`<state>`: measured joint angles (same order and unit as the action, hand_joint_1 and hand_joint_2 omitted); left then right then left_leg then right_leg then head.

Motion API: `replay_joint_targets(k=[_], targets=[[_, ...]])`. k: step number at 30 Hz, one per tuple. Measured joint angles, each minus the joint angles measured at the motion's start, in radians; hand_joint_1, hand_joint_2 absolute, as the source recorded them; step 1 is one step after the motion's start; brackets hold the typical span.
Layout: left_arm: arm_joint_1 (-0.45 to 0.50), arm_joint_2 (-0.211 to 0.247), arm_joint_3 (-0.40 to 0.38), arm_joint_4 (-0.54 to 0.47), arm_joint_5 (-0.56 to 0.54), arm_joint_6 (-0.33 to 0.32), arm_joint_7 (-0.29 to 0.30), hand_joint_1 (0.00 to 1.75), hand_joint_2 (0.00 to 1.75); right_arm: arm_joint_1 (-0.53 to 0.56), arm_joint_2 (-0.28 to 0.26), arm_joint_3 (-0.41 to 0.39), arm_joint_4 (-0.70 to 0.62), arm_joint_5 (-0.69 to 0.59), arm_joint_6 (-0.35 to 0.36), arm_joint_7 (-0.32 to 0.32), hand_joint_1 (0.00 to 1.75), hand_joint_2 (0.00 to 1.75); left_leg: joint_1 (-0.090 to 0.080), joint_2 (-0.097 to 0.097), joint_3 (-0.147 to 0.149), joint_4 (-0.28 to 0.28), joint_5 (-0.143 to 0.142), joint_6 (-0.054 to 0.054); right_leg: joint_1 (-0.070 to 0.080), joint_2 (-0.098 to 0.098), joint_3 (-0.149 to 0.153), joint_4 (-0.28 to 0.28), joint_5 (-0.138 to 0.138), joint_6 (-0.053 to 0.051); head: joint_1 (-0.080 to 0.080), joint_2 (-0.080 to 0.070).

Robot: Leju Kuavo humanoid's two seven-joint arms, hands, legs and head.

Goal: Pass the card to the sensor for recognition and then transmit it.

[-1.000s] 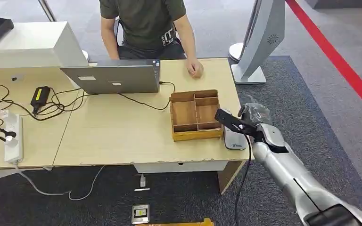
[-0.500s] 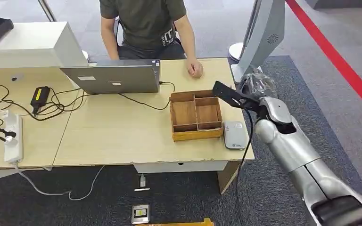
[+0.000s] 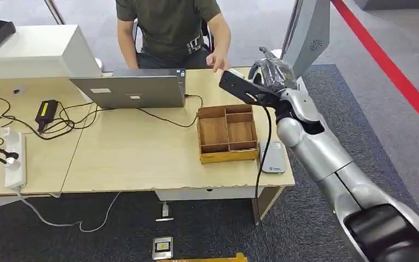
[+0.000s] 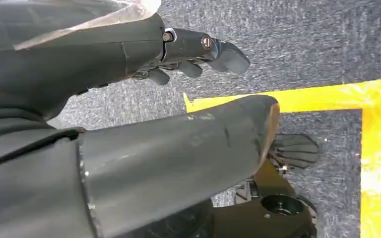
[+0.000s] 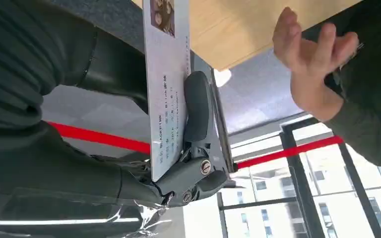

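Wooden desk (image 3: pixel 142 147); right hand (image 3: pixel 273 73) gripping card (image 5: pixel 166 84), print too blurred.

At frame center, a compartmented tray (image 3: pixel 226 134) is sitting on the table (image 3: pixel 131 158). A sensor (image 3: pixel 273 157) is lying just right of it, a laptop (image 3: pixel 131 90) upper left, a person (image 3: pixel 166 27) sitting behind.

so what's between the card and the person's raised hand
Nothing. The card, pinched in the right hand, and the person's hand are parted by open air over the table. The right wrist view shows it.
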<state>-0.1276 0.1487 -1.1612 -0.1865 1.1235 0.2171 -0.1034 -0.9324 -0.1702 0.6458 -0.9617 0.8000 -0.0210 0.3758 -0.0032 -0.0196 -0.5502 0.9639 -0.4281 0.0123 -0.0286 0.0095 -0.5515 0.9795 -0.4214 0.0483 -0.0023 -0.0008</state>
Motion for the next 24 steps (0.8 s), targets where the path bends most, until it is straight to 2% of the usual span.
replay_joint_targets(k=[5,11,14,24], targets=[[0.004,0.0,0.0,0.0,0.016,0.002,0.032,0.0,0.0,-0.014,0.018,0.021,0.052,-0.005,-0.02,-0.008,1.75,1.75,0.0,0.0,0.0,0.0,0.0,0.0,0.0,0.0,0.0,0.0,0.0,0.0,0.0,0.0],[0.006,0.0,0.0,0.0,0.027,0.002,0.034,0.0,0.0,-0.021,0.026,0.04,0.104,-0.025,-0.055,-0.027,1.75,1.75,0.0,0.0,0.0,0.0,0.0,0.0,0.0,0.0,0.0,0.0,0.0,0.0,0.0,0.0],[0.006,0.0,0.0,0.0,0.029,0.005,0.05,0.0,0.0,-0.023,0.027,0.045,0.129,-0.033,-0.059,-0.038,1.75,1.75,0.0,0.0,0.0,0.0,0.0,0.0,0.0,0.0,0.0,0.0,0.0,0.0,0.0,0.0],[0.008,0.0,0.0,0.0,0.028,0.01,0.051,0.0,0.0,-0.024,0.028,0.048,0.174,-0.036,-0.065,-0.045,1.75,1.75,0.0,0.0,0.0,0.0,0.0,0.0,0.0,0.0,0.0,0.0,0.0,0.0,0.0,0.0]])
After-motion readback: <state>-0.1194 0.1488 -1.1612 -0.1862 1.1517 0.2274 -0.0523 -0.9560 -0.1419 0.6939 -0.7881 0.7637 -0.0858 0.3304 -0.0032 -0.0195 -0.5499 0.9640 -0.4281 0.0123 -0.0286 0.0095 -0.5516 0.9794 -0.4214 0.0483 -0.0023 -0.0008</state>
